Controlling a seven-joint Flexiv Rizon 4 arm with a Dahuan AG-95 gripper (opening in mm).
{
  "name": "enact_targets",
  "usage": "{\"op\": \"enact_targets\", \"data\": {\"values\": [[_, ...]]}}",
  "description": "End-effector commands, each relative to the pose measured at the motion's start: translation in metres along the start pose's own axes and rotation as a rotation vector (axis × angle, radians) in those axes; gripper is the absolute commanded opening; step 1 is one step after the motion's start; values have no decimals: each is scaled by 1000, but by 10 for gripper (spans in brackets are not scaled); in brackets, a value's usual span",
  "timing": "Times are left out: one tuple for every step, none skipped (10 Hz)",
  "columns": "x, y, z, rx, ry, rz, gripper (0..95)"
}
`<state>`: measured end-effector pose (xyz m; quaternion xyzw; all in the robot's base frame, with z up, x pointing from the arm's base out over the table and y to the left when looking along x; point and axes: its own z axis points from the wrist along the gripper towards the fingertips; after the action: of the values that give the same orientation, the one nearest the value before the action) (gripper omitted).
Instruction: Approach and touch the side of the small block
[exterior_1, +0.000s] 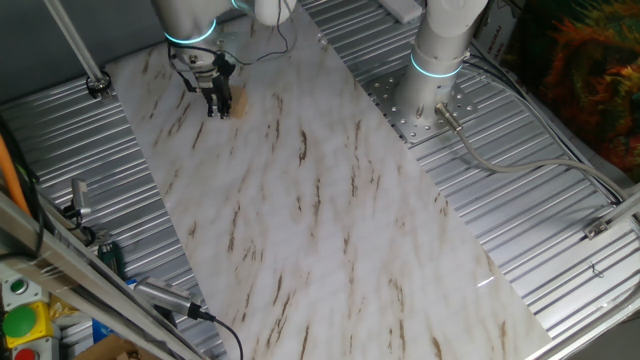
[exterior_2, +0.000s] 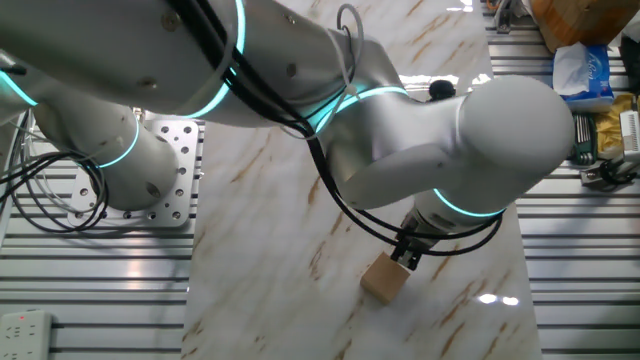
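- The small block (exterior_2: 384, 278) is seen on the marble counter (exterior_1: 330, 220), near the far corner in one fixed view, where only a tan spot (exterior_1: 226, 104) of it shows beside the dark fingers.
- The hand (exterior_1: 215, 108) is placed low over the counter, right next to the block; in the other fixed view its tip (exterior_2: 406, 257) is at the upper edge of the block.
- Whether the fingers are already touching the block cannot be told, because the arm hides the point of meeting.
- The hand is closed: the fingers look close together.
- For a good touch, the last part of the approach is best made slowly and sideways, with the tip kept low, so that the side face is met and not the top.
- The block seems light and stands free, so a hard push is likely to slide or turn it on the smooth marble; only gentle contact is needed.
- The fingertips are best kept just above the counter, so that the marble is not scraped.
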<state>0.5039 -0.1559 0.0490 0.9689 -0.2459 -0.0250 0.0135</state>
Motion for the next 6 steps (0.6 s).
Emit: {"op": "enact_targets", "data": {"values": [[0, 1, 1, 42, 25, 6, 0], [0, 1, 1, 42, 34, 13, 0], [0, 1, 1, 41, 33, 11, 0], [0, 1, 1, 43, 32, 20, 0], [0, 1, 1, 46, 30, 25, 0], [0, 1, 1, 46, 30, 28, 0]]}}
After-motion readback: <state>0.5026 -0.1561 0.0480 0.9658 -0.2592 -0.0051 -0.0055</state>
